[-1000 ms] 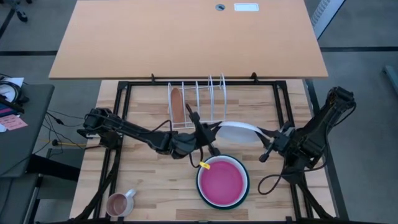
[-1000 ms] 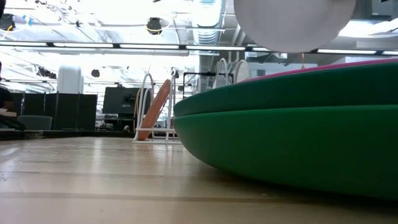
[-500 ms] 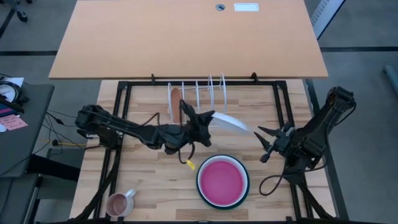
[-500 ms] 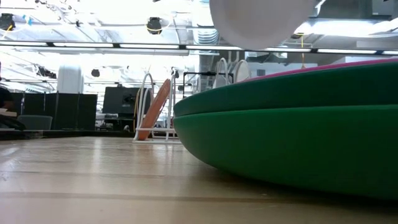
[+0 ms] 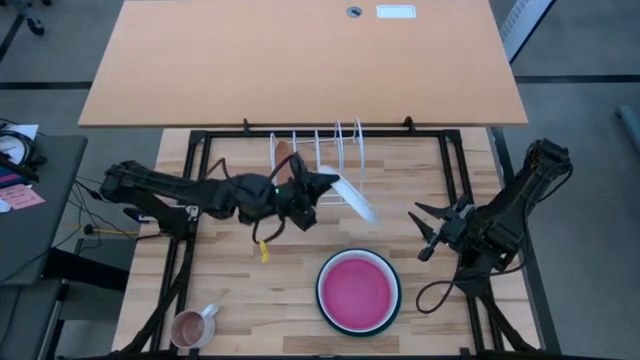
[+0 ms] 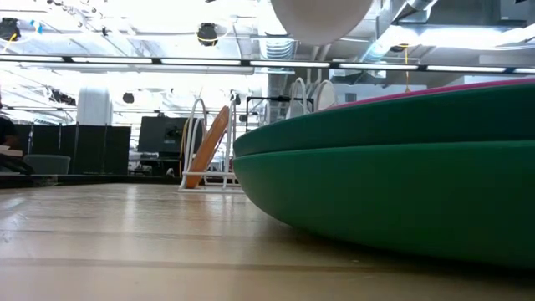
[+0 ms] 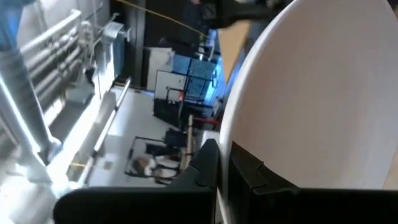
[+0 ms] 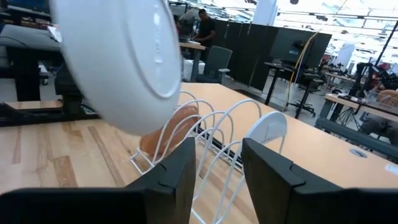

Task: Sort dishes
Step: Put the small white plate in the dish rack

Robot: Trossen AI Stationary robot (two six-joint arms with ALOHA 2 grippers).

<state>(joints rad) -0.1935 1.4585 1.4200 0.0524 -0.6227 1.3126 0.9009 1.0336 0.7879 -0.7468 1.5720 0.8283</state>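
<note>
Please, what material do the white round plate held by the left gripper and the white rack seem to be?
The white round plate looks like smooth plastic or glazed ceramic: an even, soft sheen. The white rack looks like thin coated metal wire, bent into hoops.

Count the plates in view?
4. Orange plate stands in the rack; white plate is in the left gripper; pink plate sits on a green plate. More may hide below.

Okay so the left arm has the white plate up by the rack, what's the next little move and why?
Probably ease the white plate edge-first into a free slot of the wire rack. The left claw holds it tilted beside the rack, where the orange plate already stands; the right claw waits open.
</note>
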